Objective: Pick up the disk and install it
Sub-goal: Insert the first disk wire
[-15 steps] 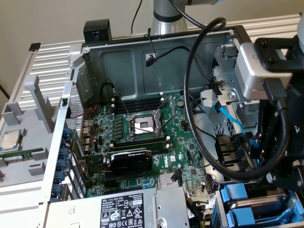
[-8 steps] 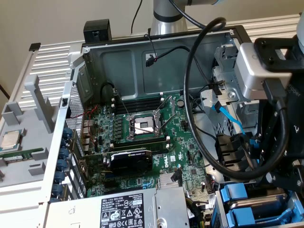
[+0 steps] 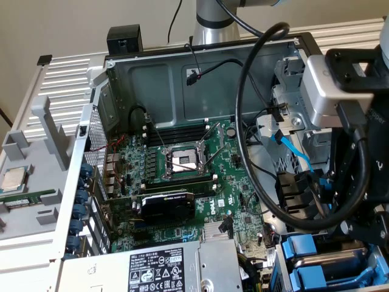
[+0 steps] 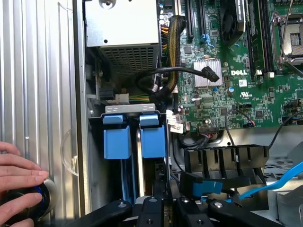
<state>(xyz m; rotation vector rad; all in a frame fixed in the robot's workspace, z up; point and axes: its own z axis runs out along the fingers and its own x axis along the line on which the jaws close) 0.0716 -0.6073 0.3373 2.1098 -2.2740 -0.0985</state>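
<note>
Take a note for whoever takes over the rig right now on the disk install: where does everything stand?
Gripper: shut, down at the drive bay, by the blue disk carrier nearest the motherboard. Whether it grips the carrier cannot be told.
Second blue carrier stands next to it in the bay.
A person's hand rests on a blue-ringed knob on the ribbed table.
Done: disk carrier is in a bay slot.
Left: full seating not confirmed; gripper not yet clear.

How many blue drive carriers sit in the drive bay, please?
2 carriers side by side: one by the case wall, one by the motherboard; others may be hidden.
</note>
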